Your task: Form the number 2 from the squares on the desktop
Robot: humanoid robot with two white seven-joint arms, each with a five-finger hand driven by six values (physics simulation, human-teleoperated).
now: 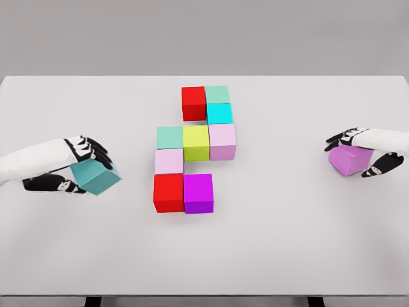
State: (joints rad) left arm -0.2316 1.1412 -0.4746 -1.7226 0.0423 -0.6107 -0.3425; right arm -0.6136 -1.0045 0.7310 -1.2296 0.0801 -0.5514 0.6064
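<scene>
Plain white desk (77, 256), grey wall behind. Left hand (70, 167) is wrapped around a teal cube (96, 177), tilted and maybe off the surface; right hand (367, 153) is cupped over a violet cube (350, 160). The half-built 2, from red block (193, 102) down to purple block (198, 193), sits well inboard of both palms, between them. My worry: that teal one is cocked, so it could land crooked and shove the bottom row. Both arms heading inward together could clip the stack too.
</scene>
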